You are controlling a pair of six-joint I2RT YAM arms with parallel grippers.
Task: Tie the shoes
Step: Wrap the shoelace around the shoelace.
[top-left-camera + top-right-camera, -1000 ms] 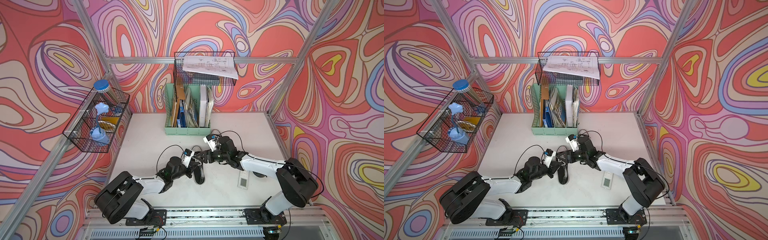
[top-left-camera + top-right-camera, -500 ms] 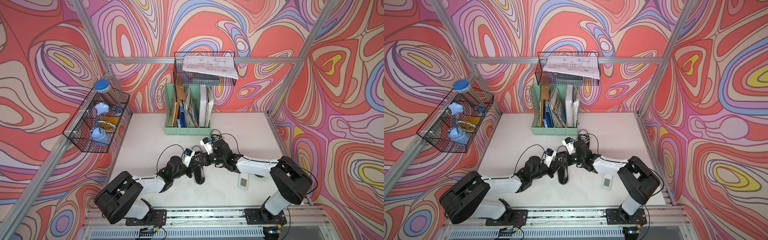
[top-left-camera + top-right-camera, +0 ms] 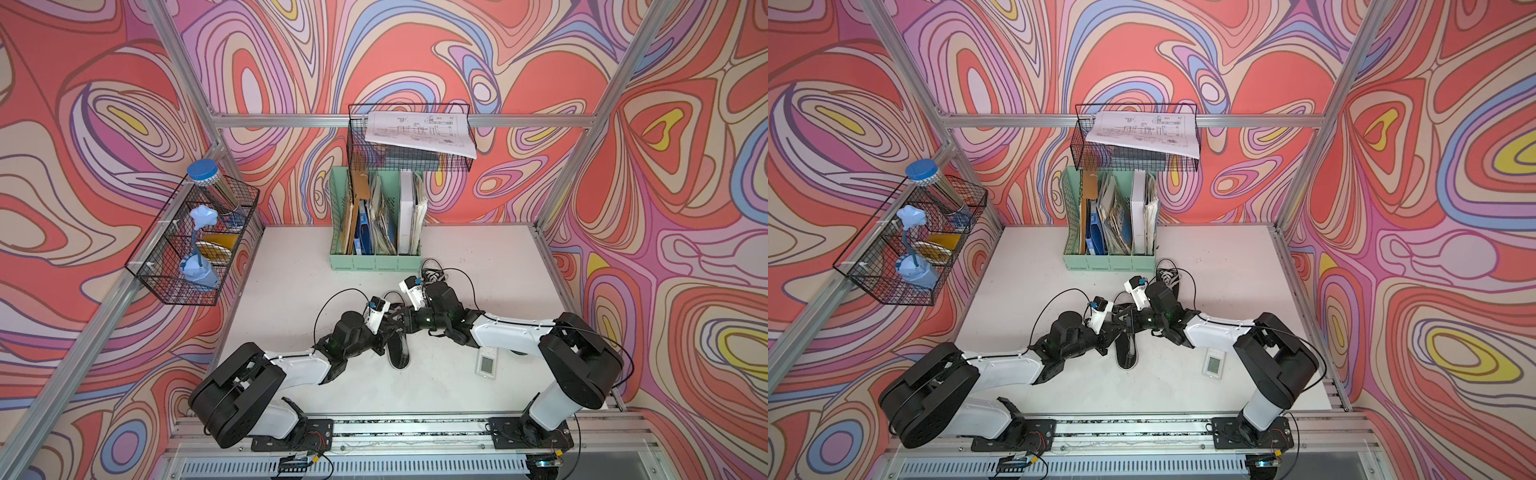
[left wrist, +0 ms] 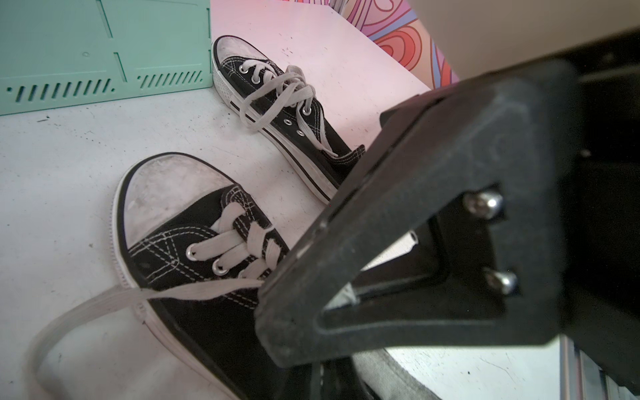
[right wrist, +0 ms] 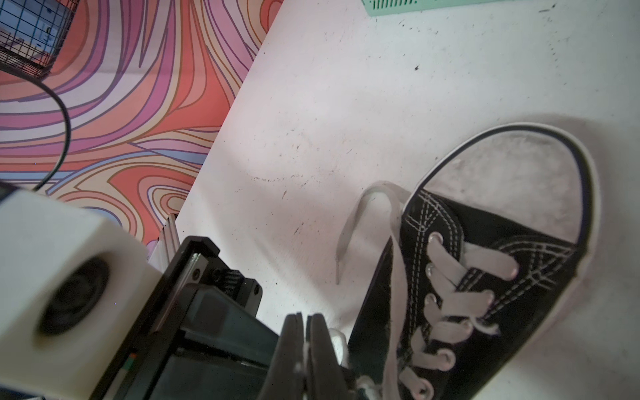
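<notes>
"Black canvas low-top sneaker (image 4: 207, 318) under the arms: flat white laces, silvery eyelets, white stitching and sole trim, a pale, scuffed toe cap. Where does it lie?"

"Midway across the white surface (image 3: 286, 286), beneath both end effectors. Its twin, the second black canvas sneaker (image 4: 277, 104), lies just beyond, toe beside the mint-green plastic file organiser (image 4: 86, 52)."

"Pointing which way?"

"Both toes face the organiser and the back wall. The nearer one's long axis runs front to back, heel toward the arm bases. The second's heel is hidden under the right arm in both top views."

"And the end effectors?"

"Left end effector (image 4: 268, 301): pressed together, pinching a flat white lace strand (image 4: 104, 298) that loops onto the surface. Right end effector (image 5: 305, 332): fingers pressed together beside the nearer sneaker's side. Whether lace sits between them, I cannot tell."
</notes>
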